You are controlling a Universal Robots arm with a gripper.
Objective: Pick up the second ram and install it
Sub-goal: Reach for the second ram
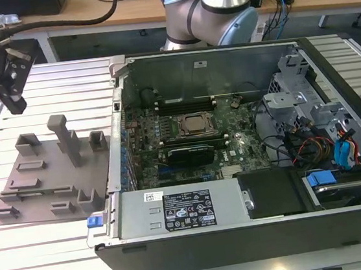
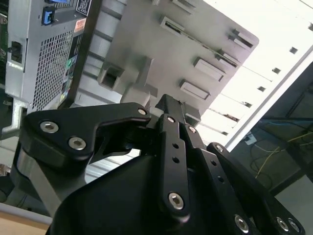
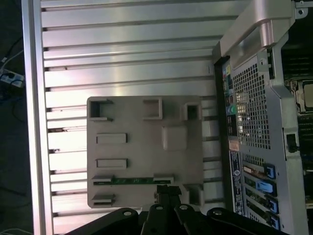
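Aluminium slats make up the desk (image 1: 44, 255), and on it lies the open computer case (image 1: 257, 234). Its motherboard (image 1: 235, 158) is exposed, with the silver processor (image 1: 194, 125) near the middle. Just beside the case, toward the exterior view's left, rests the grey fixture plate (image 1: 48, 179) with its upright blocks. The hand (image 1: 13, 100) hangs above the desk near the plate, clear of it. Its fingers look pressed together with nothing between them. In the first wrist view the second ram (image 3: 132, 180) shows as a thin green stick lying in a slot of the plate. It sits near the hand's tips as seen from above, but nothing touches it. By my reading the job is at its very start. The ram is neither gripped nor lifted, and carrying it across and seating it in a memory slot on the motherboard is all left to do.
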